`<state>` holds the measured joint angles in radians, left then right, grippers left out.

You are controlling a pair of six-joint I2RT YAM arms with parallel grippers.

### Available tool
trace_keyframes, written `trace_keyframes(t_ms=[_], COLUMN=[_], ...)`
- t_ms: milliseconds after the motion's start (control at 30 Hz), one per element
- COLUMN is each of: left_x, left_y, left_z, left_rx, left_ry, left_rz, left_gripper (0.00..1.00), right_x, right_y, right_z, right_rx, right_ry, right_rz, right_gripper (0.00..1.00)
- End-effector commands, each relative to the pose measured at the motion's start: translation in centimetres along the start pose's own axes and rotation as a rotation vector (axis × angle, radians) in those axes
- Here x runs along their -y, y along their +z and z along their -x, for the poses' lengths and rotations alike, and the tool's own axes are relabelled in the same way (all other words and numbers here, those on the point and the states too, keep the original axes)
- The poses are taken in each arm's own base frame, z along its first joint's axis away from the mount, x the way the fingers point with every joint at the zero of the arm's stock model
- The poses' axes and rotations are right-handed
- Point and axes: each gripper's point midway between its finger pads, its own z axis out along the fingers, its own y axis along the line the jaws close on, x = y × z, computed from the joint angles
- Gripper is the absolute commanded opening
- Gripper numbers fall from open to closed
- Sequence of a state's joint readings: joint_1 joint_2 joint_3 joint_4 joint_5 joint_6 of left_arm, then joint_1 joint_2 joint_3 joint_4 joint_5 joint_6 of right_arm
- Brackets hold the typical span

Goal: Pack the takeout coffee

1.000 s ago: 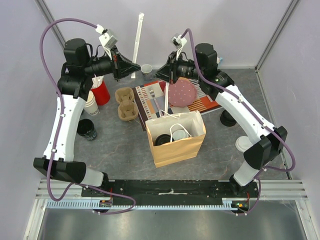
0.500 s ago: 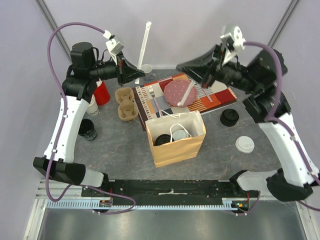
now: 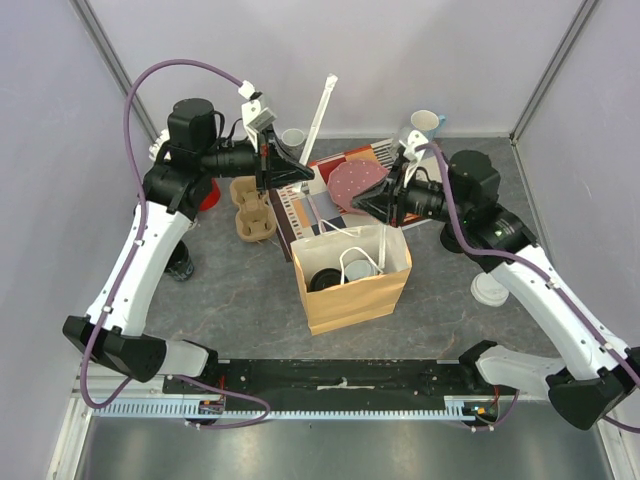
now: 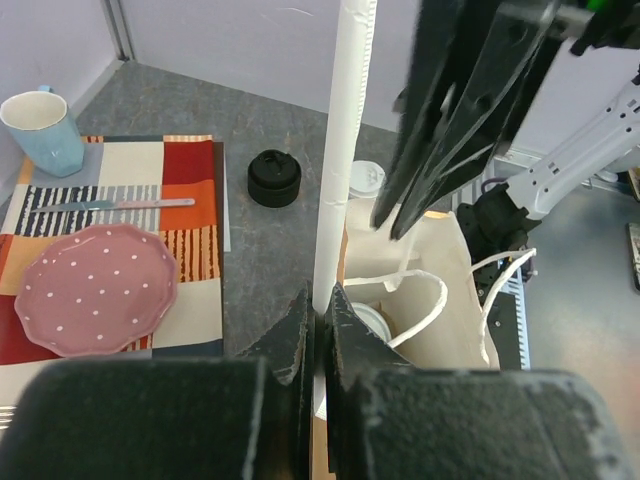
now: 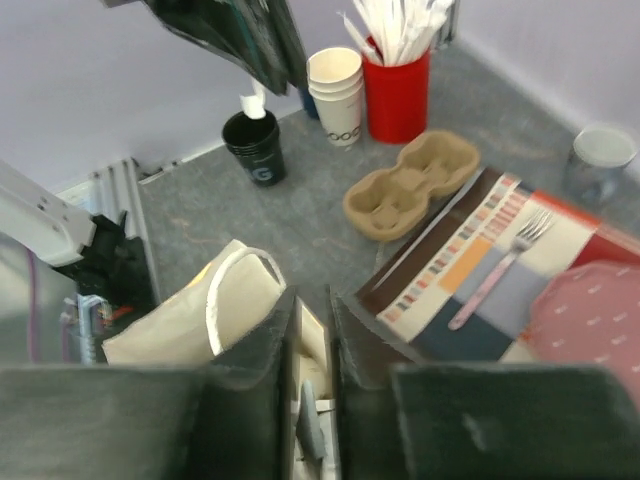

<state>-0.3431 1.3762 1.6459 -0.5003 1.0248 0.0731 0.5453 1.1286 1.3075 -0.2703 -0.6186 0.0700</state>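
Left fingers (image 4: 305,322) grip a wrapped straw (image 4: 340,150); right fingers (image 5: 288,332) are slightly open, load not discernible, both behind the paper bag (image 3: 350,298). The two lidded cups (image 3: 357,268) already appear to stand inside it, so the step is likely straw insertion: lower the straw, then release.

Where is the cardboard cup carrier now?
In the top view, the cup carrier lies left of centre, between the red straw holder and the placemat.
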Motion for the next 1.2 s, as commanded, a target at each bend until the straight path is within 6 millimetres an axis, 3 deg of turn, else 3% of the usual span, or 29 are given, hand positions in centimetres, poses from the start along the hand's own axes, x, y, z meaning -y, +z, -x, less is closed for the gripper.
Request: trace_keyframes(t_ms=[0, 33, 100, 133, 167, 233, 367, 467, 500, 633, 767, 867, 967, 1000, 1033, 1067, 1100, 1167], left_x=[1.7, 1.7, 1.9, 2.0, 2.0, 2.0, 2.2, 2.4, 2.4, 2.7, 3.1, 3.1, 3.1, 3.1, 3.1, 3.1, 2.9, 2.9], left_y=[-0.3, -0.2, -0.3, -0.3, -0.3, -0.3, -0.4, -0.4, -0.5, -0.6, -0.7, -0.7, -0.7, -0.6, -0.6, -0.6, -0.6, -0.5], left_z=[0.9, 0.7, 0.8, 0.7, 0.7, 0.8, 0.7, 0.6, 0.5, 0.6, 0.6, 0.5, 0.6, 0.6, 0.5, 0.5, 0.6, 0.5], left_rx=[0.024, 0.021, 0.023, 0.024, 0.025, 0.029, 0.031, 0.031, 0.03, 0.033, 0.034, 0.033, 0.033, 0.032, 0.031, 0.031, 0.032, 0.03], left_ry=[0.062, 0.057, 0.063, 0.066, 0.065, 0.07, 0.084, 0.086, 0.086, 0.094, 0.096, 0.093, 0.09, 0.089, 0.085, 0.078, 0.073, 0.068], left_rz=[-0.04, -0.04, -0.043, -0.044, -0.044, -0.047, -0.053, -0.054, -0.056, -0.055, -0.058, -0.06, -0.06, -0.062, -0.063, -0.06, -0.051, -0.053], left_gripper=[0.02, 0.02, 0.02, 0.02, 0.02, 0.02, 0.02, 0.02, 0.02, 0.02, 0.02, 0.02, 0.02, 0.02, 0.02, 0.02, 0.02, 0.02], right_x=[0.0, -0.1, -0.3, -0.3, -0.5, -0.3, -0.8, -1.8, -2.2, -0.7, 0.7, 0.7, 0.0, -0.1, -0.1, -0.3, -0.9, -1.3], right_y=[-0.1, -0.3, -1.1, -1.4, -1.8, -2.1, -1.6, -0.5, -0.7, 0.6, 2.1, 3.2, 4.1, 4.3, 4.5, 4.4, 4.5, 4.5], right_z=[0.7, 0.5, 1.5, 1.7, 2.9, 3.8, 8.1, 12.6, 15.0, 19.3, 21.0, 21.4, 21.7, 21.7, 21.7, 21.7, 21.5, 21.2], right_rx=[0.062, 0.051, 0.07, 0.066, 0.084, 0.086, 0.168, 0.302, 0.393, 0.53, 0.566, 0.564, 0.563, 0.56, 0.557, 0.553, 0.54, 0.53], right_ry=[0.004, 0.006, -0.018, -0.039, -0.06, -0.071, -0.074, -0.048, -0.074, -0.045, -0.008, 0.019, 0.023, 0.024, 0.024, 0.016, 0.004, -0.006], right_rz=[-0.008, -0.007, -0.027, -0.036, -0.043, -0.068, -0.038, 0.045, 0.061, 0.038, 0.012, 0.056, 0.105, 0.111, 0.116, 0.128, 0.155, 0.174], right_gripper=[0.43, 0.64, 0.88, 0.98, 0.98, 0.98, 0.98, 0.98, 0.98, 0.98, 0.94, 0.83, 0.59, 0.42, 0.36, 0.34, 0.43, 0.45])
